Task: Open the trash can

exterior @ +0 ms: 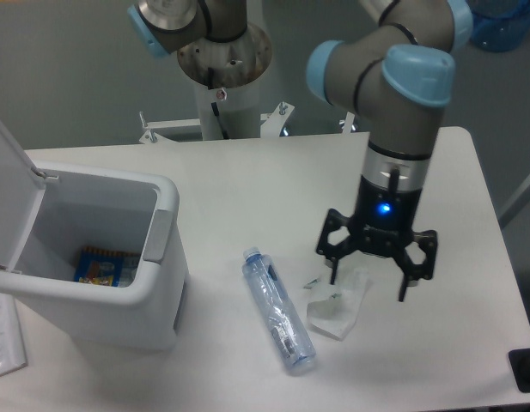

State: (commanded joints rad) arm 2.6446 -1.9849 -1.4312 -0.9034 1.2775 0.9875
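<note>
The white trash can [157, 296] stands at the table's left with its lid [5, 176] swung up and back, and a colourful packet [103, 265] lies inside on the bottom. A grey push tab [157, 236] sits on its right rim. My gripper [368, 289] hangs open at the right of the table, fingers spread, straddling the right part of a crumpled clear plastic piece [336, 302] and well away from the trash can. Nothing is between the fingers.
A clear plastic bottle [277, 309] lies on the table between the trash can and the crumpled plastic. A paper sheet [2, 333] sits at the front left corner. A dark object [526, 371] is at the front right edge.
</note>
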